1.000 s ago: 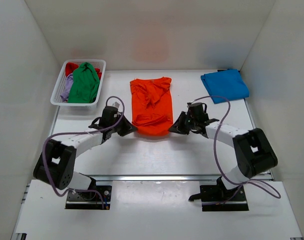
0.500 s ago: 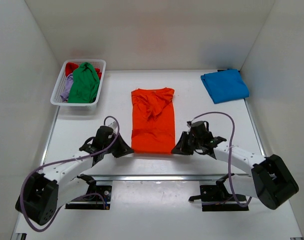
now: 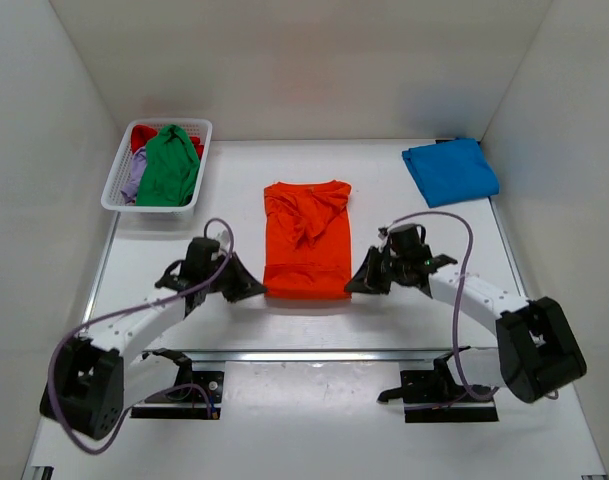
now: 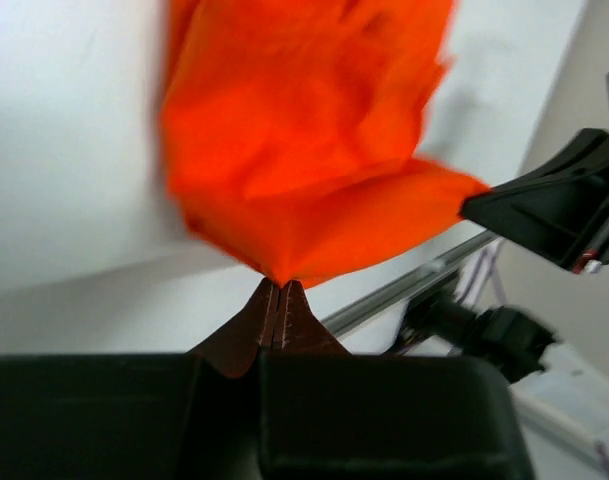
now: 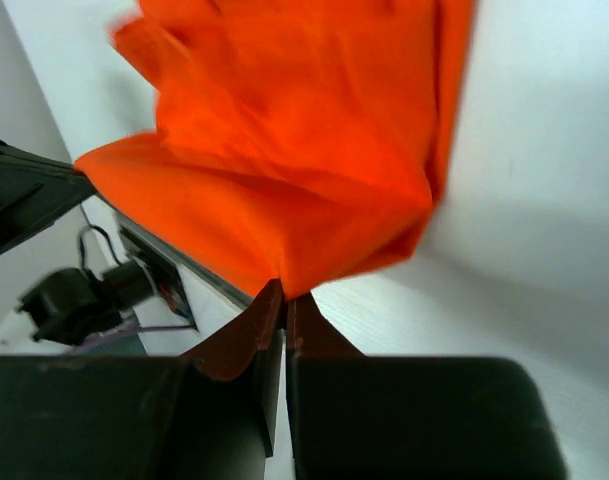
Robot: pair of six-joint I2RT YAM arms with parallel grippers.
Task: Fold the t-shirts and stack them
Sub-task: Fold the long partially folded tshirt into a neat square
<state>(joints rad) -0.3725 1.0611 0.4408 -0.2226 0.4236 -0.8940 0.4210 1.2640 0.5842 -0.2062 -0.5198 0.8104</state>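
Left fingers (image 3: 258,289) are clamped shut on the near left corner of the orange shirt (image 3: 306,240), and the right fingers (image 3: 352,286) are pinched tight on its near right corner. On my left wrist feed the tips (image 4: 281,290) meet on a peak of orange cloth, and it's the same picture on the right wrist feed (image 5: 284,297). The shirt sits mid-counter (image 3: 234,170), its near hem drawn straight between the two arms and its far end rumpled around the collar. A blue shirt (image 3: 450,171) lies folded at the far right, well apart. At the far left, the basket (image 3: 119,190) holds a green shirt (image 3: 169,168) on top, with red and lilac cloth peeking out beside it.
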